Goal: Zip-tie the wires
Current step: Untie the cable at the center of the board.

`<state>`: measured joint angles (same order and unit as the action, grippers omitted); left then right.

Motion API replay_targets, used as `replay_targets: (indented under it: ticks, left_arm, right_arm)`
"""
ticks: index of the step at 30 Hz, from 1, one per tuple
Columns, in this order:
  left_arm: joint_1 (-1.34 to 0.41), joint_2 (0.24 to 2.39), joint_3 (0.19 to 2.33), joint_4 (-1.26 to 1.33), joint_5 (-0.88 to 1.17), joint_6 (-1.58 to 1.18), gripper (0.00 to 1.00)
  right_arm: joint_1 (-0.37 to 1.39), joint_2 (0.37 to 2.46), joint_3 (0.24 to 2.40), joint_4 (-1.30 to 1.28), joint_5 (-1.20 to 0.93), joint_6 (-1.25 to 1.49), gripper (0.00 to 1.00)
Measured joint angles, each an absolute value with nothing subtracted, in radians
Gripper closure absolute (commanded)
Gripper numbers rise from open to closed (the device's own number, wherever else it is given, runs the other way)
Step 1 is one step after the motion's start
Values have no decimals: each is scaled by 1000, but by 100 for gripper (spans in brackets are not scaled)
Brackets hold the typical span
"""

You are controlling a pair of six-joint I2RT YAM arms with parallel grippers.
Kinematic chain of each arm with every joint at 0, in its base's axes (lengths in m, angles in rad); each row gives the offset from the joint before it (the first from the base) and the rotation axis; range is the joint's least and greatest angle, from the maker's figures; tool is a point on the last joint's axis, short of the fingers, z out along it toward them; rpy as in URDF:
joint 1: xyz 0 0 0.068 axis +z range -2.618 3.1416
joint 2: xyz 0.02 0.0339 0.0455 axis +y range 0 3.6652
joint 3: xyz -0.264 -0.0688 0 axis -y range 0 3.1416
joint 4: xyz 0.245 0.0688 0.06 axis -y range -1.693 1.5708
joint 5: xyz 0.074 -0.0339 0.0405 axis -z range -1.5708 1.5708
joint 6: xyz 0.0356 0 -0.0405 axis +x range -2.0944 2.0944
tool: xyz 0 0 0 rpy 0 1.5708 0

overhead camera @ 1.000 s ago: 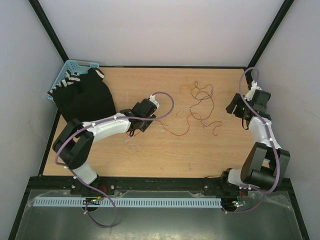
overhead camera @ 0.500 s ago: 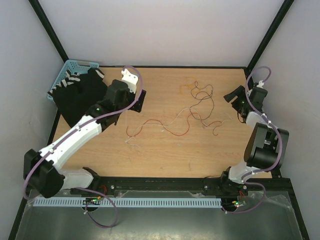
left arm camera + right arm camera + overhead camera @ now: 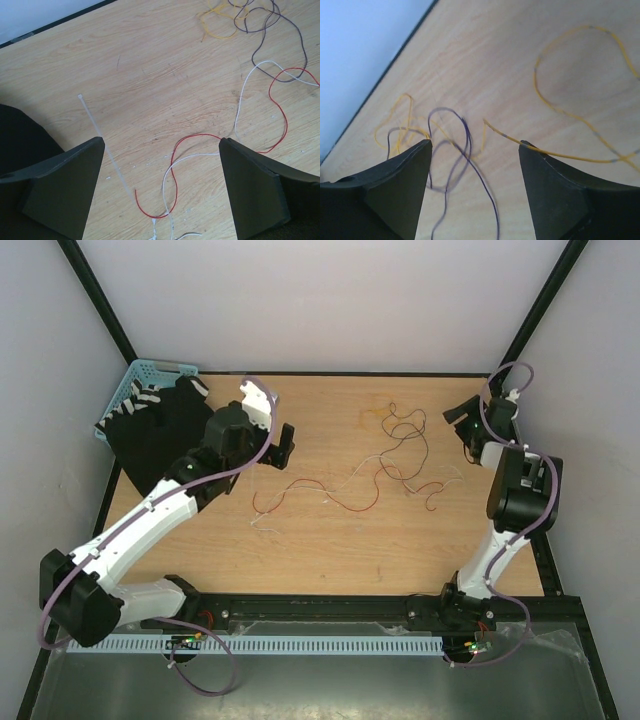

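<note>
We see the left fingers (image 3: 75, 180) spread wide and released, gripping nothing, hanging over the pale wooden counter (image 3: 330, 550) towards its far left. On the wood below the gap between them lies the thin, straight white plastic zip tie (image 3: 94, 122). It runs on a slant and passes just beside the tip of the left-hand finger in the wrist view. Its near end stops close to the curled end of a red strand (image 3: 172, 162). From the top view we cannot pick the zip tie out with any certainty.

The loose tangle of thin red, orange, dark and whitish wires (image 3: 395, 450) sprawls flat over the middle and far right of the counter. The red strand and a white one trail leftward until they lie under the left fingers.

The right fingers (image 3: 555, 190) are at the far right edge of the counter, also parted and released with nothing between them. Below them we see an orange curl (image 3: 538, 82) and a dark purple loop (image 3: 468, 140) of the tangle resting on the wood.

A crumpled black cloth (image 3: 165, 435) sits at the far left corner, partly over a light blue plastic basket (image 3: 140, 375).
</note>
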<state>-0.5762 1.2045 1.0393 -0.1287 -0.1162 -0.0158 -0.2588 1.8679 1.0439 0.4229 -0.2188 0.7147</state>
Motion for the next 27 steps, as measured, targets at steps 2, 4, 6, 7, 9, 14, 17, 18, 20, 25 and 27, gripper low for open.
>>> replay_targets:
  ticks: [2, 4, 6, 7, 9, 14, 17, 18, 20, 25, 27]
  left_arm:
    - [-574, 1201, 1020, -99, -106, -16, 1]
    - [-572, 1191, 997, -72, -101, -15, 1]
    - [-571, 1182, 981, -51, -96, -12, 1]
    - [-570, 1179, 979, -44, -94, -11, 1]
    - [-566, 1175, 979, -23, -88, -8, 1]
    - [-555, 1168, 979, 9, -76, -3, 1]
    - [-555, 1159, 978, 13, -70, -1, 1]
    - [-555, 1155, 976, 15, -69, -1, 1]
    - [-555, 1145, 973, 17, -67, -1, 1]
    - [-555, 1133, 964, 19, -60, -1, 1]
    - [-555, 1133, 962, 19, -56, -1, 1]
  right_arm:
    - [-251, 1920, 1102, 433, -214, 719, 38]
    - [-242, 1967, 1154, 441, -209, 720, 50]
    - [-234, 2004, 1193, 448, -199, 720, 62]
    - [-231, 2019, 1208, 451, -194, 720, 68]
    - [-223, 2041, 1232, 456, -188, 718, 79]
    - [-201, 2060, 1262, 461, -164, 698, 100]
    - [-191, 2060, 1279, 466, -151, 676, 90]
    - [-189, 2060, 1284, 465, -146, 669, 81]
    - [-184, 2058, 1287, 451, -133, 649, 72]
    - [-183, 2004, 1217, 418, -99, 612, 61]
    - [-183, 1977, 1187, 410, -100, 603, 60]
